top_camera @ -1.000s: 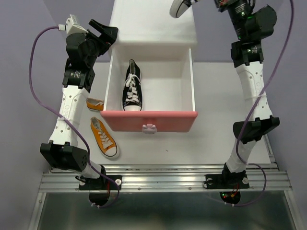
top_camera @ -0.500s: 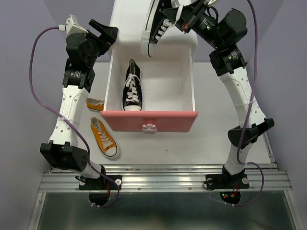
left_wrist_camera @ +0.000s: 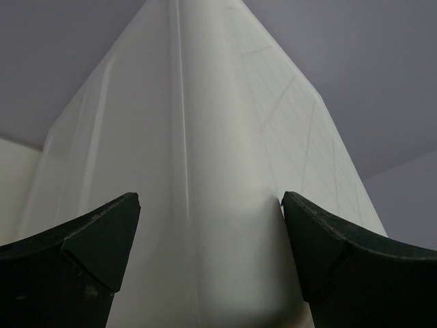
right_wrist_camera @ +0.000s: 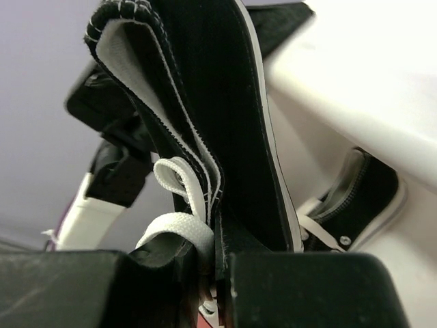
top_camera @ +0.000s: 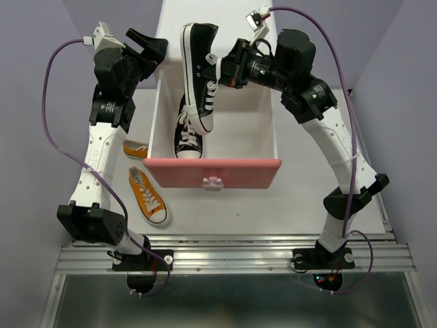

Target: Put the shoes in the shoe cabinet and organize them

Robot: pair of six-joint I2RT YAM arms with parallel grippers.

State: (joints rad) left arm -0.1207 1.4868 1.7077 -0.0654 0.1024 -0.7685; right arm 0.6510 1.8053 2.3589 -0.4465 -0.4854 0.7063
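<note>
One black sneaker (top_camera: 190, 140) lies in the open pink-fronted drawer (top_camera: 239, 164) at frame centre; my right pincer (top_camera: 222, 71), clamped on the second black sneaker (top_camera: 195, 68) tilted just above it, must next lower that shoe beside its mate and only then part its jaws.

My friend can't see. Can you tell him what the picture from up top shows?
The robot's right hand holds a black shoe over the open pink drawer of the cabinet, where the other black shoe lies. Two orange shoes lie left of the drawer, and the left hand is open at the cabinet's corner.
</note>
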